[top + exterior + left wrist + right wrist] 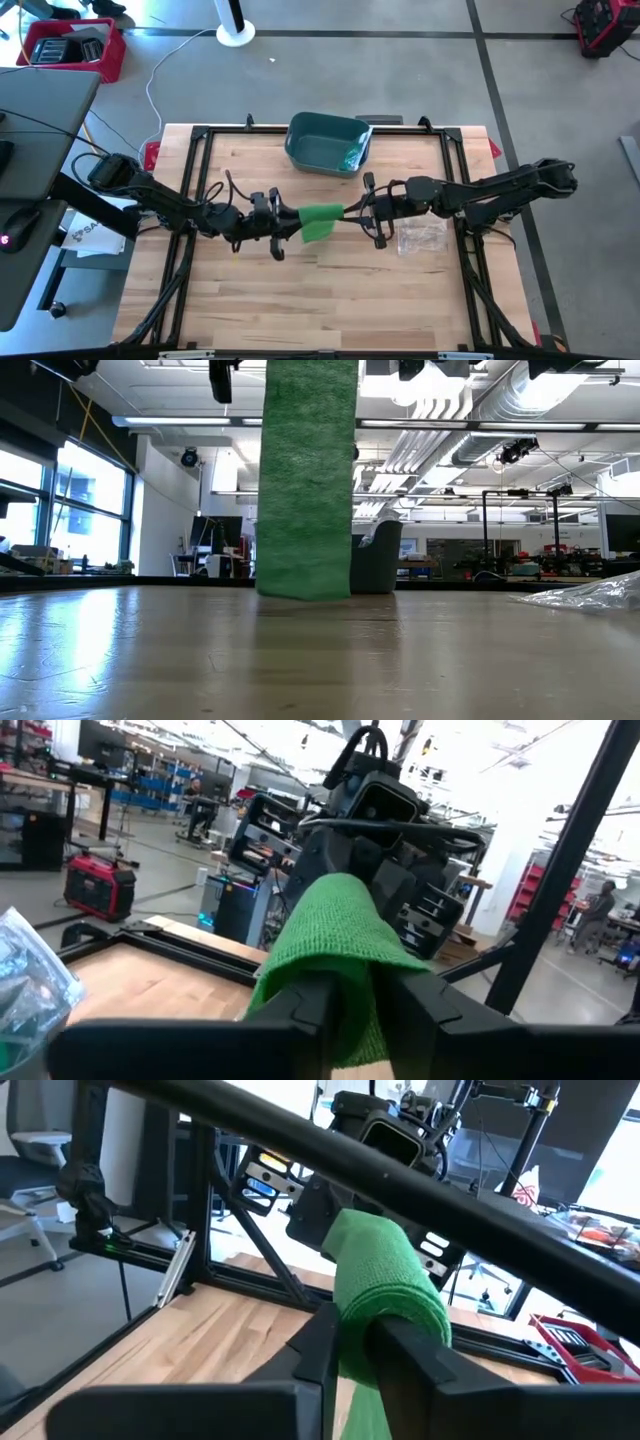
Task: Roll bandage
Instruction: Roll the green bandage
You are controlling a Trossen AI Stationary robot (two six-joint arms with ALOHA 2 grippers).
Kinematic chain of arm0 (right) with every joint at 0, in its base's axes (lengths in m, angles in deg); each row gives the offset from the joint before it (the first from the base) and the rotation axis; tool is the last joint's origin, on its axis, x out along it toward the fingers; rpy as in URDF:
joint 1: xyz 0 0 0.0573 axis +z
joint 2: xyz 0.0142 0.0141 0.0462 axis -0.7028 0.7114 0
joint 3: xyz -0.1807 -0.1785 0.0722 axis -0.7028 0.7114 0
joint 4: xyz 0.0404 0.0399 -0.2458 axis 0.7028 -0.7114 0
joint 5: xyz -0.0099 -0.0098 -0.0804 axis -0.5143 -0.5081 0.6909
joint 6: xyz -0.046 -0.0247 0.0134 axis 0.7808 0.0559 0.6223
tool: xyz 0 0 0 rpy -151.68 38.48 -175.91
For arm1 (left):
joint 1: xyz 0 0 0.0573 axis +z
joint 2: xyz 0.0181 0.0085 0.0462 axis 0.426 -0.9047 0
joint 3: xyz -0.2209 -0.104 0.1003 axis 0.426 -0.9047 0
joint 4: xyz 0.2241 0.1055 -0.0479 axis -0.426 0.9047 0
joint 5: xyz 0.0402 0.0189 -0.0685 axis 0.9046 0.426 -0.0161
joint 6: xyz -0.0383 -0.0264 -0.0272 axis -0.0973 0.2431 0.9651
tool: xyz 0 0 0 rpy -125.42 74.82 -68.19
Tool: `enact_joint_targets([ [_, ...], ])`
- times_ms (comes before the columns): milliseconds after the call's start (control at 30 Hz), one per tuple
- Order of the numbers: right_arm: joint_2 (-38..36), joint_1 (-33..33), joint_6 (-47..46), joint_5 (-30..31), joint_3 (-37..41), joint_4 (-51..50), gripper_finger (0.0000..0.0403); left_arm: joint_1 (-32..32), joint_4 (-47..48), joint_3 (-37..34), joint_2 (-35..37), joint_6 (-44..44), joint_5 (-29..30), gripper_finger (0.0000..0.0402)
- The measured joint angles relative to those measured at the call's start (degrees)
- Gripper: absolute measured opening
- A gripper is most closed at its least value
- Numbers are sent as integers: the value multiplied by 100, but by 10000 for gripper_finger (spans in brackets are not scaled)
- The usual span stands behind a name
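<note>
You have the bandage [320, 221] held in the air over mid-table, left gripper [283, 224] and right gripper [356, 210] both pinched on it from opposite sides, its tail hanging free, probably for rolling.

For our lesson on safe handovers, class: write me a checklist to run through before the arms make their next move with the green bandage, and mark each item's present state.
1. Left gripper closed on the green bandage: ok.
2. Right gripper closed on the bandage: ok.
3. Bandage held between both arms above the table: ok.
4. Loose end hanging free, clear of the tabletop: cannot tell; in the low view it reaches down near the surface.
5. Plastic bag clear of the bandage: ok.
6. Blue bin apart from both arms: ok.
</note>
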Motion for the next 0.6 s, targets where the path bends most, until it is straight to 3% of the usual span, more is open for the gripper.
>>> enact_joint_targets([
  [133, 22, 0, 0, -63, 0, -10, 54, 17, 0, 0, 0, 144, 5, 92],
  [300, 274, 0, 0, -355, 0, 124, 90, 14, 11, 0, 0, 145, 13, 116],
  [500, 385, 0, 52, -321, 4, 308, 153, -12, 3, -2, 4, 125, 35, 115],
  [600, 363, 0, 251, -293, 3, 327, 161, -43, 0, -2, 4, 97, -3, 109],
])
